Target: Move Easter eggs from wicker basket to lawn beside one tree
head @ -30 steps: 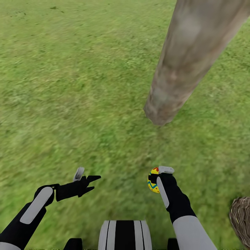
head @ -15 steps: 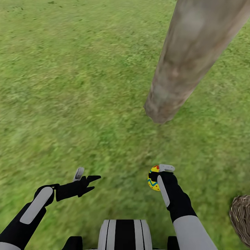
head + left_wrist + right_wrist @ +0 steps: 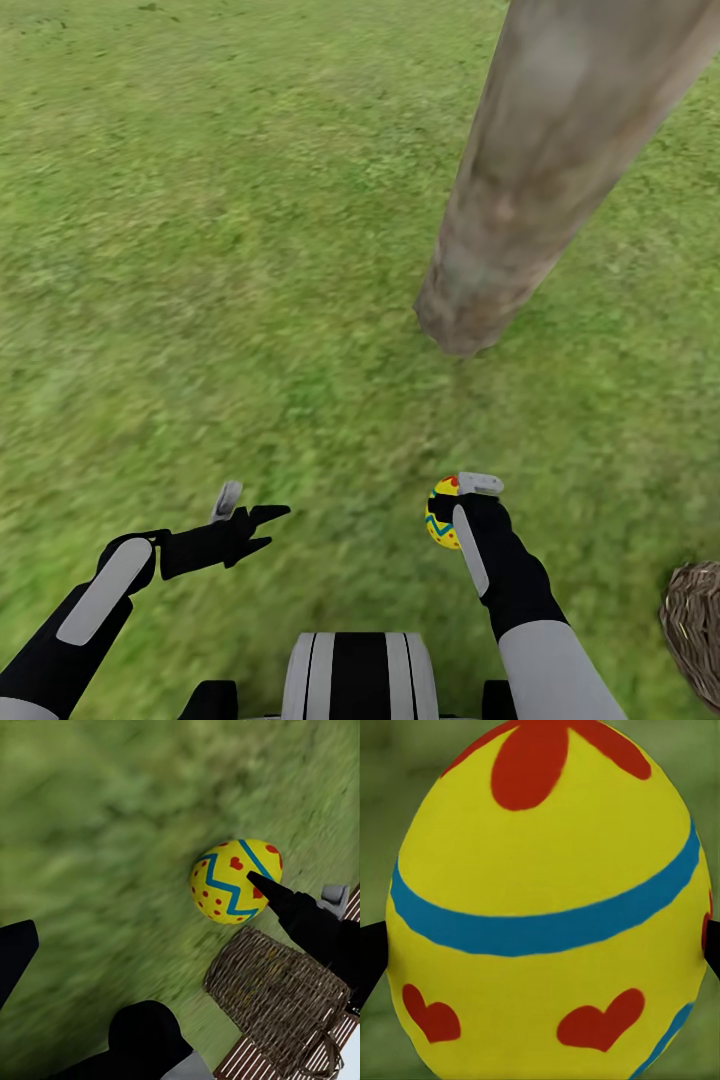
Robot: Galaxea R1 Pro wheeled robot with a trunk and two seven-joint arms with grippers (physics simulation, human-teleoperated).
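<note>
On my left, my left claw (image 3: 250,520) hangs low over the lawn (image 3: 200,250) with its fingers spread apart and nothing between them. Ahead and to the right of it the tree (image 3: 520,200) stands up out of the grass, its grey-beige trunk leaning across the head view. Nearer to me, short of the trunk's foot, my right claw (image 3: 455,510) is clamped on an egg (image 3: 440,515), held above the grass and not touching it. From the right wrist the egg (image 3: 547,907) shows close: yellow, one blue band around it, red hearts below and a larger red mark on top, a dark fingertip at each side. From the left wrist I see the same egg (image 3: 234,881) with its blue zigzag and red dots, and the basket (image 3: 277,997) beyond it. The basket (image 3: 695,625) sits on the grass at my far right, well apart from the trunk. I can read no writing or label on anything here.
</note>
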